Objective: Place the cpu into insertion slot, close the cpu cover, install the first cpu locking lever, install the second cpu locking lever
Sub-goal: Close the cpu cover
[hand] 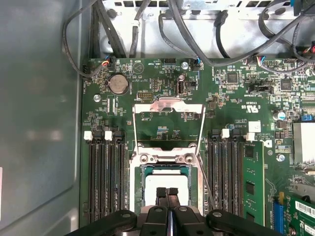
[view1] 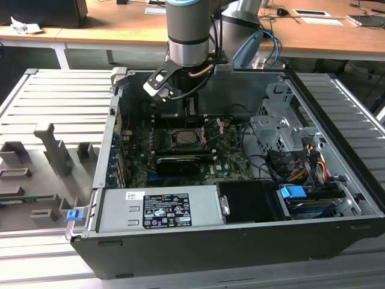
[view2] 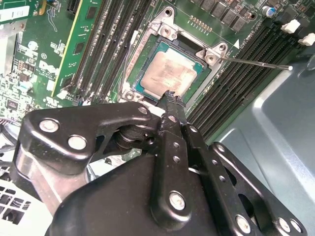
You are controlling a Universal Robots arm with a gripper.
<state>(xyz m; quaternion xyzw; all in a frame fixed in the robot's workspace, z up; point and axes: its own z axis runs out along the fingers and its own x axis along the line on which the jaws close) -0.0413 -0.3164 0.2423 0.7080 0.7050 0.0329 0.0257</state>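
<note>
Cpu [view2: 170, 73] seated in insertion slot [hand: 165, 170]; cpu cover [hand: 170, 120] swung up open, locking lever [view2: 256, 63] standing loose. Closing and both levers outstanding. Empty fingers [hand: 161, 194] pinched together, tips at cpu edge.

Your arm [view1: 187, 36] reaches down into the open computer case [view1: 240, 247].
Its gripper [view1: 182, 111] hangs over the insertion slot [view1: 189, 137] on the green board [view1: 228, 159].

Slatted grey metal surface [view1: 54, 96] carried an open PC case [view1: 240, 253], lying on its side, approx. centre. At the exterior view's left, grey blocks [view1: 57, 153] stood on the surface beside the case; small blue part [view1: 73, 214] sat w/ them near the case corner.
</note>
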